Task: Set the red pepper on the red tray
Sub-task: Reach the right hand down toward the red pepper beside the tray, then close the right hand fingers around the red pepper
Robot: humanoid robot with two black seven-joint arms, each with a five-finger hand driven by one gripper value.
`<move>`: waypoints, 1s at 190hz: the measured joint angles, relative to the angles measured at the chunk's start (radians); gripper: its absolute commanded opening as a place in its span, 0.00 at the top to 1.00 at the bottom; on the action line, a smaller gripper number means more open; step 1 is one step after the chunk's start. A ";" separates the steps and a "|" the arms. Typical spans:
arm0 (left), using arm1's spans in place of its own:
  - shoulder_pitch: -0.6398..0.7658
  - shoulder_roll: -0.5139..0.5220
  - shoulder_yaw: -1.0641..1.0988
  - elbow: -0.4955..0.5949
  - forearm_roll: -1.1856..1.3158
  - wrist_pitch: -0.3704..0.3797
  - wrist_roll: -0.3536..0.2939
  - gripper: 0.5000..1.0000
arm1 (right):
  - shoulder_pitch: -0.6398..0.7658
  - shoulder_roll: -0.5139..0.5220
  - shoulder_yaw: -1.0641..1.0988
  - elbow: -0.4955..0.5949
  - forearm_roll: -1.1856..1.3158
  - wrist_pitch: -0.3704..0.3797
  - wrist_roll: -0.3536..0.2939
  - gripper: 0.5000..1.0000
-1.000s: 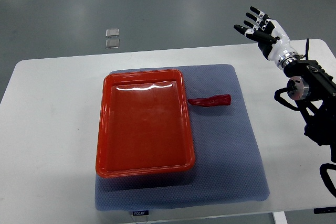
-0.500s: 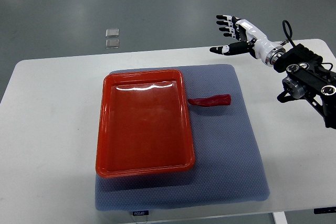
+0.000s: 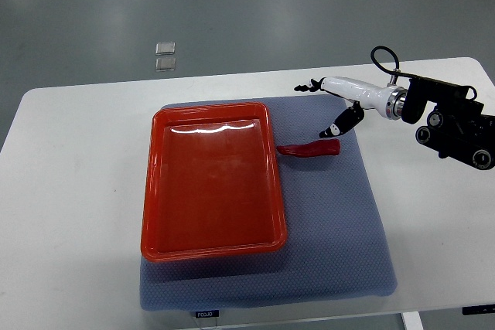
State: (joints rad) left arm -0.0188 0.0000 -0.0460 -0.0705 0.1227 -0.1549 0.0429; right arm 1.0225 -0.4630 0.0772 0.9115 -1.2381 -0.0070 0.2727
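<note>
The red pepper (image 3: 310, 149) lies on the blue-grey mat (image 3: 340, 229) just right of centre in the frame, lengthwise left to right, its thin stem end touching or almost touching the right rim of the red tray (image 3: 151, 191). The tray sits on the left part of the same mat, its long sides running up and down the picture, with nothing in it. The mat lies on a white table (image 3: 69, 191) that fills the lower two thirds of the view. The right hand (image 3: 334, 102) reaches in from the right edge on a black arm, its white palm turned edge-on, just above and to the right of the pepper's thick end. Its fingers (image 3: 307, 86) are spread towards the upper left, and the dark thumb (image 3: 340, 124) angles down towards the pepper, close to it; whether it touches cannot be told. The hand holds nothing. On the grey floor in the upper left lie two small pale squares (image 3: 165, 56).
</note>
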 measured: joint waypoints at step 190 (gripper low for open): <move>0.000 0.000 0.000 0.000 0.000 0.000 0.000 0.00 | 0.084 0.006 -0.223 0.060 -0.085 -0.015 -0.046 0.32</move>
State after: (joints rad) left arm -0.0186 0.0000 -0.0460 -0.0706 0.1227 -0.1549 0.0429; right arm 1.1061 -0.4565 -0.1462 0.9710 -1.3229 -0.0217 0.2269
